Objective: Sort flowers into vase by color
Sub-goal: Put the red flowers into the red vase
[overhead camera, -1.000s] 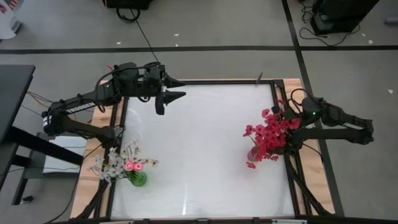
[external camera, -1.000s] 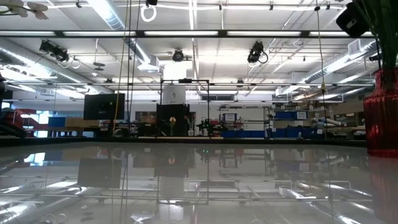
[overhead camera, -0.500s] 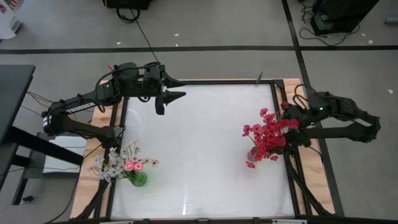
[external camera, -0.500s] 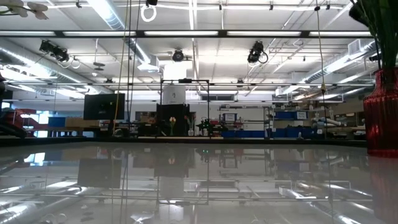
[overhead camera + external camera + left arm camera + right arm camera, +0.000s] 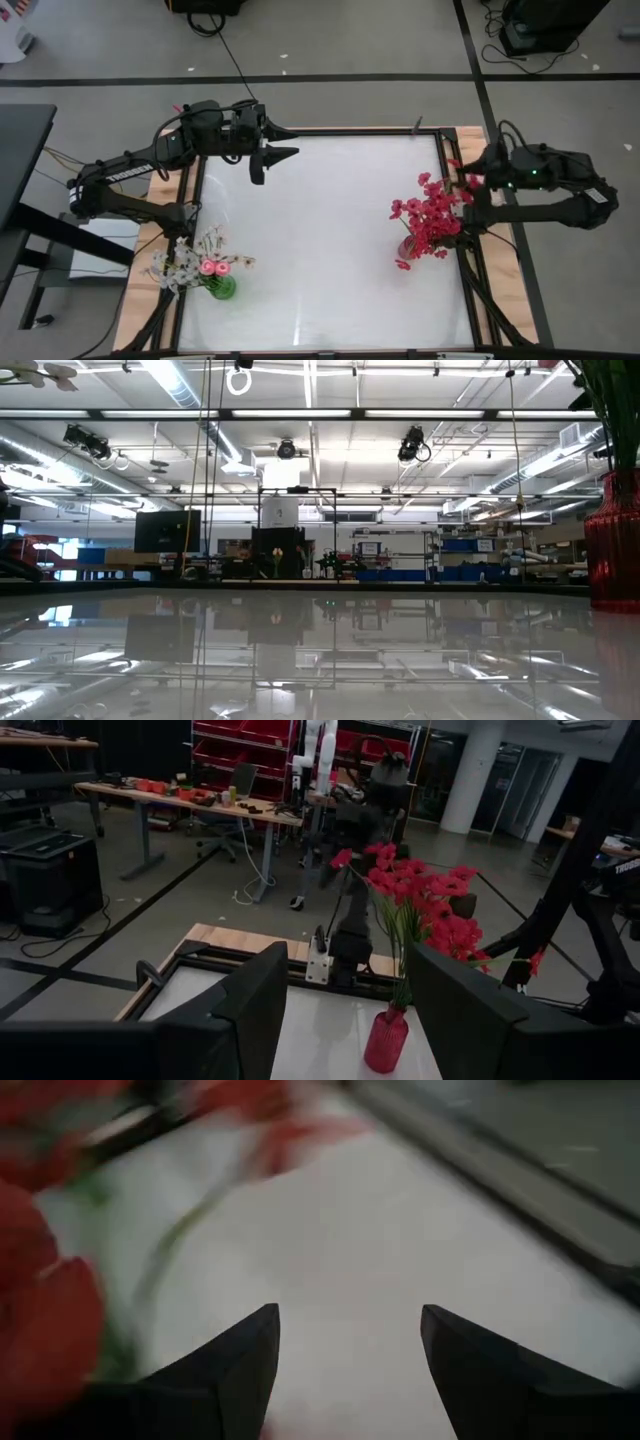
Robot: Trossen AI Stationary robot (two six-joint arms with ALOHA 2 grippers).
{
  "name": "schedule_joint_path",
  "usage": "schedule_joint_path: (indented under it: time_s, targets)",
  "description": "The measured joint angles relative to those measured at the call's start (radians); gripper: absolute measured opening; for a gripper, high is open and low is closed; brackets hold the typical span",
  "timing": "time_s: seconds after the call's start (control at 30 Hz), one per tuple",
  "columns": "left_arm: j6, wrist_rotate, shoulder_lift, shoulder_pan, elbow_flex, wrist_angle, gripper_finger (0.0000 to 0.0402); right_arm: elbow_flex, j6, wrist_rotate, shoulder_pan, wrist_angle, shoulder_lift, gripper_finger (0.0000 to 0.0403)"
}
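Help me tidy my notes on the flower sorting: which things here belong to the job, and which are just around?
Part of the job:
- red flowers in red vase
- white and pink flowers in green vase

Just around:
- cables on the floor
- white box beside the table

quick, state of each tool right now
left tool: open, empty, over the white table's far left corner.
right tool: open, empty, beside the red blossom sprays.
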Motion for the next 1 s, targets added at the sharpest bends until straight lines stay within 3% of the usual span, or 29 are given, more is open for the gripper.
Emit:
schedule_joint_path:
  time_s: [0.2, 0.3, 0.47, 0.63, 1.0]
  targets:
    - [0.0, 0.0, 0.0, 0.0, 0.0, 0.0, 0.0213, -0.001, 0.186, 0.36, 0.0, 0.019, 0.0, 0.0241]
    - [0.0, 0.0, 0.0, 0.0, 0.0, 0.0, 0.0213, -0.038, 0.301, 0.407, 0.0, 0.051, 0.003, 0.0232]
    - [0.0, 0.0, 0.0, 0.0, 0.0, 0.0, 0.0213, -0.19, 0.375, 0.375, -0.009, 0.267, 0.03, 0.0215]
    - [0.0, 0.0, 0.0, 0.0, 0.0, 0.0, 0.0213, -0.32, 0.412, 0.343, -0.092, 0.495, 0.102, 0.0201]
    - [0.0, 0.0, 0.0, 0.0, 0.0, 0.0, 0.0213, -0.481, 0.394, 0.032, -0.436, 0.731, 0.25, 0.0166]
